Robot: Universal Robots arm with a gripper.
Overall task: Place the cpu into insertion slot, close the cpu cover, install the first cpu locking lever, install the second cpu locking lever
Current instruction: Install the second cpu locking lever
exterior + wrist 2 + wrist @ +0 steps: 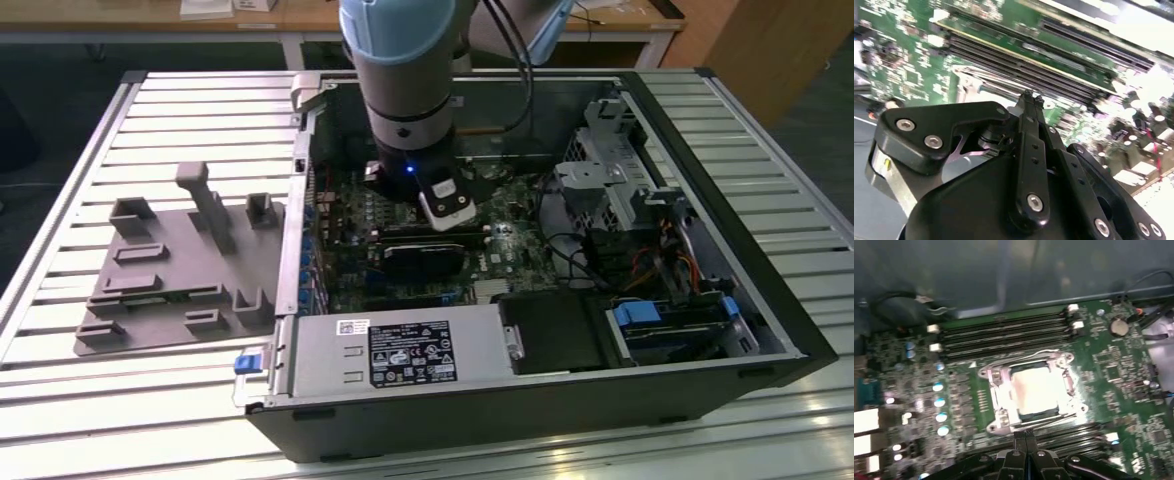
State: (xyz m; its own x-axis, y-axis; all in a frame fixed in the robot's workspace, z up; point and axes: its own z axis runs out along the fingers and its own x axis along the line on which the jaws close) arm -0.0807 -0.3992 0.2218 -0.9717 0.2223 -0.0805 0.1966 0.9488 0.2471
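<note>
In the first wrist view the cpu, a square chip with a bright silver top, sits in the insertion slot on the green board. The cpu cover, a silver metal frame, lies around the chip. A thin wire lever runs along the socket's side that faces the memory slots. My gripper is just off the socket's opposite side, its fingers pressed together and holding nothing. The second wrist view shows the shut gripper over the board beside the socket's metal rim. In the exterior view the gripper reaches down into the open computer case.
Long memory slots flank the socket on two sides. A labelled power supply box lies at the case's near side, with drive cages and cables at the exterior view's right. A grey fixture rests on the slatted table at the left.
</note>
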